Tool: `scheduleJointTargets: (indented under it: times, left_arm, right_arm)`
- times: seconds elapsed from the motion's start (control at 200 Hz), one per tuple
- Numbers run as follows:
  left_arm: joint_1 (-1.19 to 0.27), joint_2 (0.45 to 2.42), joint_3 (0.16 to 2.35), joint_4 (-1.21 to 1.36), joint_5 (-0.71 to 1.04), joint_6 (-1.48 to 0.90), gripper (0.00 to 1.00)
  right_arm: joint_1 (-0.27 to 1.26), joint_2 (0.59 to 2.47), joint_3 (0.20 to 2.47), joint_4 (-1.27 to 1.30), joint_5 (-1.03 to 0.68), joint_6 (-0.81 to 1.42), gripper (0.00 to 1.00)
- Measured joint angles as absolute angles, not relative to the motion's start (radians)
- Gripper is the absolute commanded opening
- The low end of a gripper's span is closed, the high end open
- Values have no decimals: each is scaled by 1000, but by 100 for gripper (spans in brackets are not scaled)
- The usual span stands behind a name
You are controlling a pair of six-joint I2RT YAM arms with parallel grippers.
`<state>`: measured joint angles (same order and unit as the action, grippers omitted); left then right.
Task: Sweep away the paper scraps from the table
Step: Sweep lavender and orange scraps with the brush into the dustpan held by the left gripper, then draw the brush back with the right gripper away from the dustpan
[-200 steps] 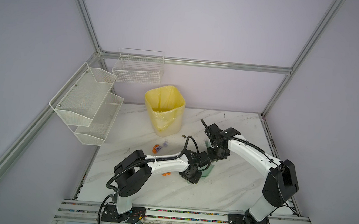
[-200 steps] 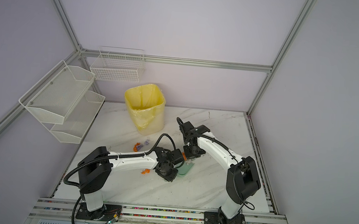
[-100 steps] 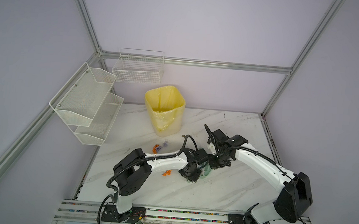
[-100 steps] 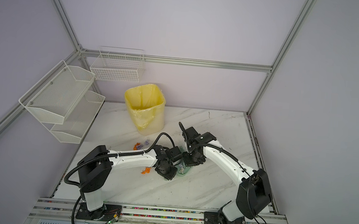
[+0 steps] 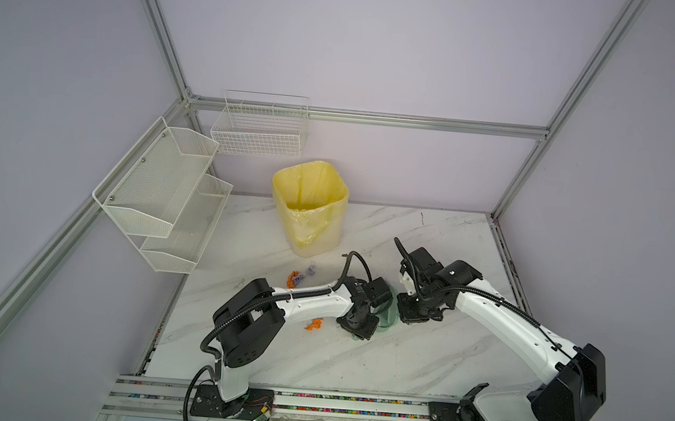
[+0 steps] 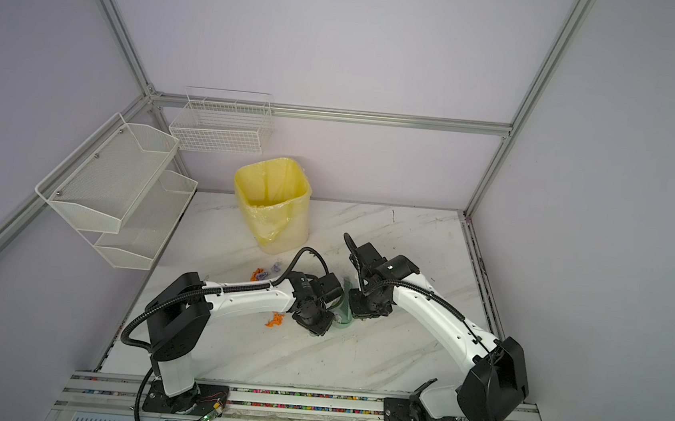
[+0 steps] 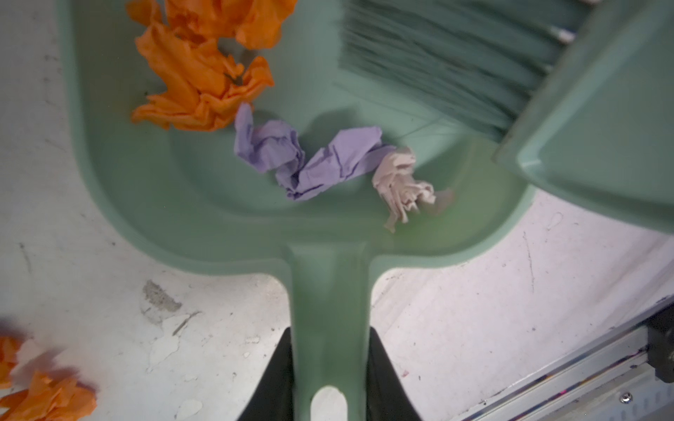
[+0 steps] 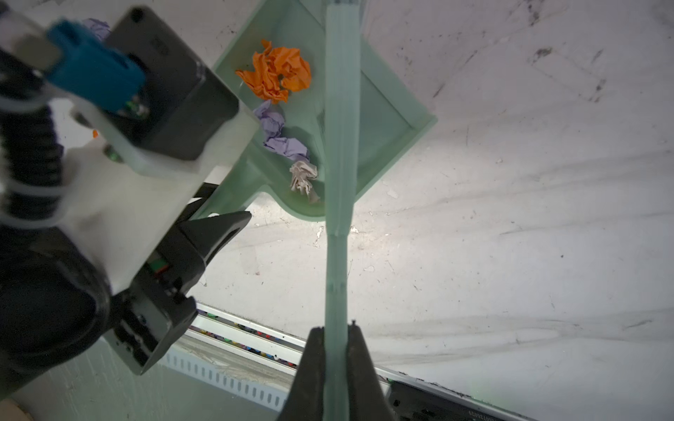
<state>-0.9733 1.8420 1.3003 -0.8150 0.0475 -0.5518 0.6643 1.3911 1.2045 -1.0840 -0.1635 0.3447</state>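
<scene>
Your right gripper (image 8: 335, 331), clamped on brush (image 8: 341, 145) handle, has drawn bristles into dustpan (image 7: 182, 189); left gripper (image 7: 330, 339) grips dustpan handle. Paper scraps (image 7: 204, 84): several in dustpan, mid-frame; others remain on table (image 5: 356, 359), left of centre.

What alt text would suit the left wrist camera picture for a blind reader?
A green dustpan holds crumpled orange, lilac and beige paper scraps, its handle clamped in the left gripper; green brush bristles reach in.
</scene>
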Motion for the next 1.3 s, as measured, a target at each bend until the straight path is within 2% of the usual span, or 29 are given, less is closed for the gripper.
scheduleJointTargets:
  times: [0.825,1.3]
  left_arm:
    - [-971,1798,1293,-796,-37,-561,8]
    - [-990,1759,1277,-790,-70,-566,8]
  right_arm:
    - [666,1352,1300,-1083,6,434,0]
    - [632,1352,1312,-971,54,478,0]
